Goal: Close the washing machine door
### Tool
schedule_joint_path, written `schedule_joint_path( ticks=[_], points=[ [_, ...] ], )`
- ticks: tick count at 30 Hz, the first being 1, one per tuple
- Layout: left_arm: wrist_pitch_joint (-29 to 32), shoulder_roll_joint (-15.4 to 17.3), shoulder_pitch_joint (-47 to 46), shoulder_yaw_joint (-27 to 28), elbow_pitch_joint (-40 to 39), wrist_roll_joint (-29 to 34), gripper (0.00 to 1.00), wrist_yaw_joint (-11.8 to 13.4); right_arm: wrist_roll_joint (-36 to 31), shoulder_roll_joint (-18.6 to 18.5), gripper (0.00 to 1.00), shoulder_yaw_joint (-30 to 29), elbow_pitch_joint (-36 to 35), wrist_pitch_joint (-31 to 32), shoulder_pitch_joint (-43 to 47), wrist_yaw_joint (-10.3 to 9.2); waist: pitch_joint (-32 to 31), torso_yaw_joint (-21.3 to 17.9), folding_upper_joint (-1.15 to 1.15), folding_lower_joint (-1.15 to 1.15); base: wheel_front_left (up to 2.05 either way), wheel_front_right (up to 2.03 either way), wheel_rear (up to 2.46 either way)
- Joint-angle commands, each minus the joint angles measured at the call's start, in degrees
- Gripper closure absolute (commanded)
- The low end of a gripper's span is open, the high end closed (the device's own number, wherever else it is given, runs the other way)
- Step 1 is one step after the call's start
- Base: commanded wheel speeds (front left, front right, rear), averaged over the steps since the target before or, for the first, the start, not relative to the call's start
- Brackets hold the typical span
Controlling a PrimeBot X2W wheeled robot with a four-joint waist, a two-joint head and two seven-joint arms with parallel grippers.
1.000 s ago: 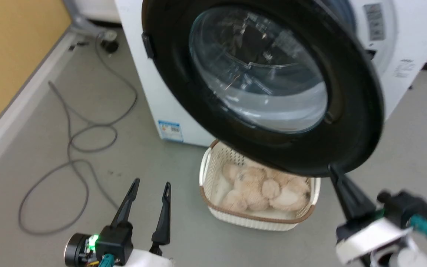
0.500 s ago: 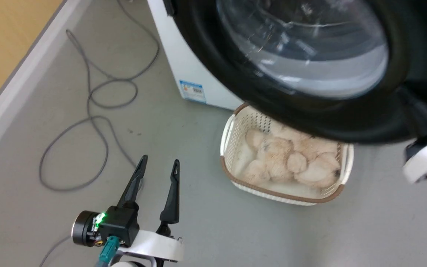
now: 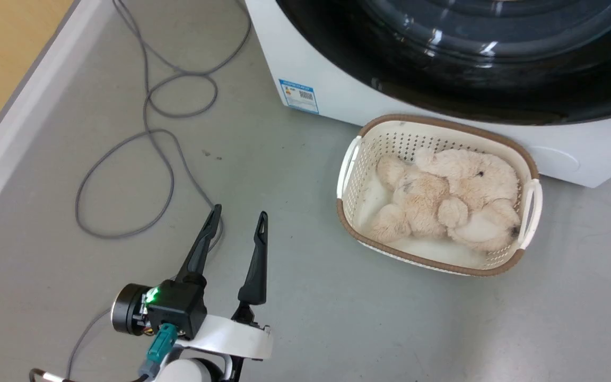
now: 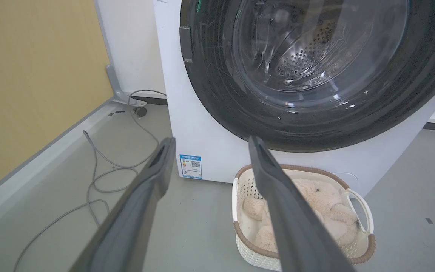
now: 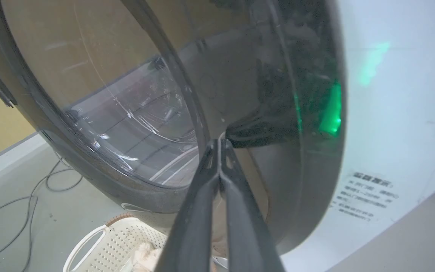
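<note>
- Top of head view: white washing machine (image 3: 592,154) standing on grey floor (image 3: 337,318); blue sticker (image 3: 298,96) low on its front, at the left corner.
- The black washing machine door (image 3: 443,90) lies flat against the machine's front and covers most of it. In the left wrist view the perforated steel drum (image 4: 308,56) shows through the glass window.
- Lower left of head view: left gripper (image 3: 239,212) over the floor, well apart from the machine. Its two dark fingers are spread wide, with floor visible between them.
- Right wrist view: right gripper (image 5: 219,143), fingers pressed together tip to tip. The tips sit at the door's dark ring beside the glass. Glare and a green reflection (image 5: 330,113) make it hard to say whether they actually touch it.
- A cream basket (image 3: 406,140) sits on the floor just in front of the machine, below the door's lower edge, with a plush toy (image 3: 443,196) lying inside.
- A grey cable (image 3: 183,116) is looped on the floor left of the machine, between it and the pale skirting (image 3: 24,122) under a yellow wall (image 3: 3,63).
</note>
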Motion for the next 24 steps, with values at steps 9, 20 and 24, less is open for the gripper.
schedule_joint_path(
  ticks=[9, 20, 24],
  points=[
    [-0.2, -0.1, -1.4, -0.7, 0.2, -0.6, 0.0, 0.5, -2.7, 1.3, 1.0, -2.8, 8.8, -1.9, -7.2, -0.14, 0.3, 0.3, 0.0, -0.01, 0.0, 0.0, 0.0],
    [-0.2, -0.2, 0.1, 1.3, 1.8, -0.5, 0.0, 0.2, -0.2, 4.3, 1.0, 4.2, 8.4, -8.8, 1.0, -0.14, -7.1, -4.1, 0.0, -0.01, 0.0, 0.0, 0.0],
    [-0.2, -0.2, 1.3, 2.4, 2.6, -0.6, 0.0, -0.2, 1.3, 4.9, 1.0, 6.2, 5.2, -11.7, 7.4, -0.14, -10.6, -6.6, 0.0, -0.01, 0.0, 0.0, 0.0]
  ],
)
